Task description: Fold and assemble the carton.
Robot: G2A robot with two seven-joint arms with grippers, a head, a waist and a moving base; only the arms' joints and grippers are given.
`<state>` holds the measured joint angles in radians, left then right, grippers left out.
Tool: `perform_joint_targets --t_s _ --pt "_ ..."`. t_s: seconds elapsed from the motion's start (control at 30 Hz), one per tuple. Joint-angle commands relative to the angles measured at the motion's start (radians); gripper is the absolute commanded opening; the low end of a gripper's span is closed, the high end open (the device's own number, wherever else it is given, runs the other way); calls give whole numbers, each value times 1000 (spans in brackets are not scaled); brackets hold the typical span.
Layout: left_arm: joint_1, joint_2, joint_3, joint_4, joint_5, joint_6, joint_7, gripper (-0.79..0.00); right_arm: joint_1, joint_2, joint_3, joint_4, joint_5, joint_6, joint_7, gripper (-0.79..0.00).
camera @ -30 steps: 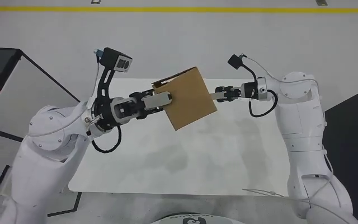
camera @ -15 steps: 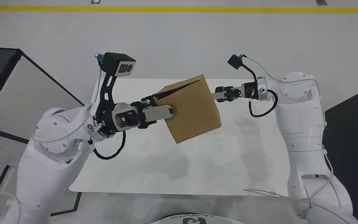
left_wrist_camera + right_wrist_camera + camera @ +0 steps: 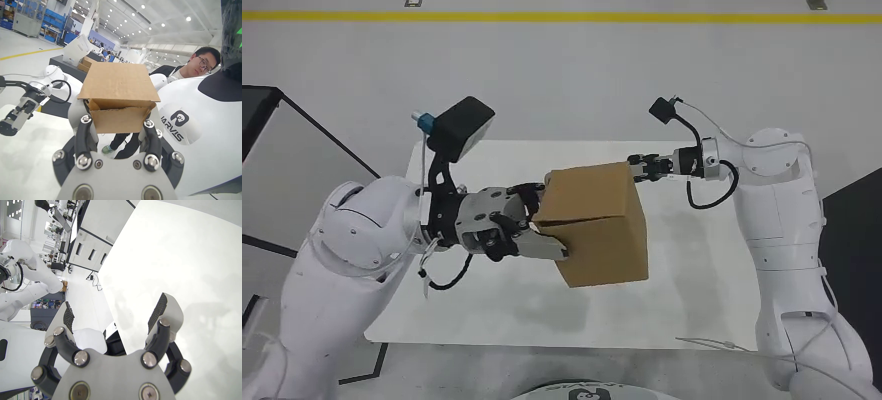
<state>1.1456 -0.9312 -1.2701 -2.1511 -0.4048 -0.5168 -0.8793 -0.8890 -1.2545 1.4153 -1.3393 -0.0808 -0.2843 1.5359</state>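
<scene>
Altogether: one carton (image 3: 597,225), two grippers, one table (image 3: 692,300). The left gripper (image 3: 538,232) is clamped on the carton's near end, a finger on each side wall, so the box juts straight out from its fingers, above the table. The right gripper (image 3: 640,166) stands with fingers apart and nothing between them, well below the carton's far corner.

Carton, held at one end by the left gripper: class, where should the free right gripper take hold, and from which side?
Probably the carton at its far end, opposite the left gripper, coming from the right arm's side. Its squared-up, flat walls there would likely fit the open right gripper, which is well below that corner.
</scene>
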Motion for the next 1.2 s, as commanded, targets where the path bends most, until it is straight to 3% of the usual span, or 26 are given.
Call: perform_joint_targets --t_s 0.0,0.1,0.27,0.47,0.57,0.93,1.03,1.17 --pt "0 0 0 0 0 0 0 -785 0 0 0 0 0 0 0 0" --pt "-1 -4 -3 -12 37 -49 39 -785 0 0 0 0 0 0 0 0" --pt "-57 -16 -12 0 200 -215 102 -785 0 0 0 0 0 0 0 0" --pt "-113 -29 8 29 403 -318 150 -785 0 0 0 0 0 0 0 0" --pt "-128 -39 2 36 511 -366 226 -785 0 0 0 0 0 0 0 0" --pt "-130 -41 -4 33 549 -370 246 -785 0 0 0 0 0 0 0 0" --pt "-136 -43 -46 20 708 -351 274 -785 0 0 0 0 0 0 0 0" --pt "-135 -52 -90 19 895 -381 398 -785 0 0 0 0 0 0 0 0"
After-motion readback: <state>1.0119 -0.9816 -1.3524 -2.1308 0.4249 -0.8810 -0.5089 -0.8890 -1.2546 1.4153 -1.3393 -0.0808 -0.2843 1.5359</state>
